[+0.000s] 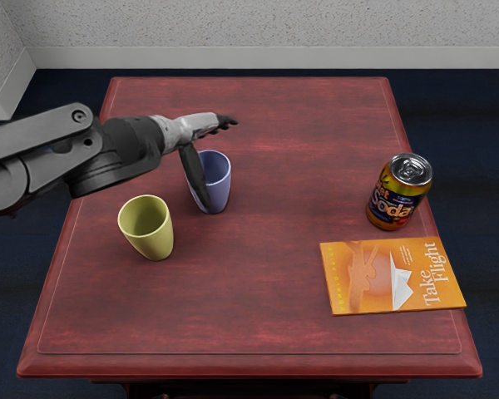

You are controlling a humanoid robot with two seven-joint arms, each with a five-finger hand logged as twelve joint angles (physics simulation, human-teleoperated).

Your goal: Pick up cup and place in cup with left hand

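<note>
The left robot hand (193,127) pointed rightward, fingers loosely extended, holding nothing; its lowered thumb hid the blue cup's (219,184) left side.

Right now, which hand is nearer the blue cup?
Left: the left hand is at the blue cup, thumb overlapping the cup's left side in view; the right hand is out of view.

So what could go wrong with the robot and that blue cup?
The left hand might tip the blue cup, because its thumb hangs down right by it. The grip could also miss, since the fingers stick out and aren't curled round the cup. And the yellow-green cup stands close by, so it might get bumped.
</note>
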